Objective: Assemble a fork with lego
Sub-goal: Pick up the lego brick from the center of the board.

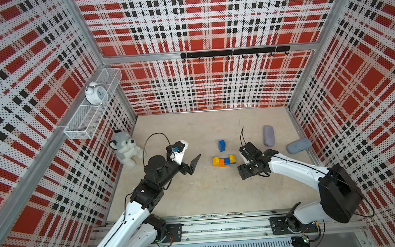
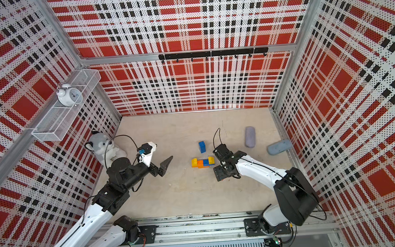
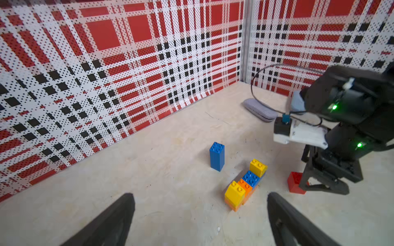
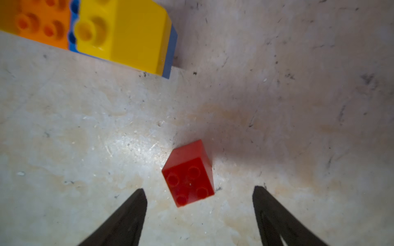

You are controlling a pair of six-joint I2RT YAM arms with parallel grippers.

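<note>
Your R gripper (image 4: 199,190) hangs, jaws apart, astride the red brick (image 4: 188,173), which lies loose just beside the half-built fork (image 4: 119,32); L gripper (image 3: 200,194) gapes empty too. Brick's prob. light, stiff, slick plastic, so pinch the flat side walls, not the corners.

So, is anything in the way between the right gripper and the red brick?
Nothing visible. The red brick sits alone on the bare table, partly between the open jaws of the right gripper.
</note>
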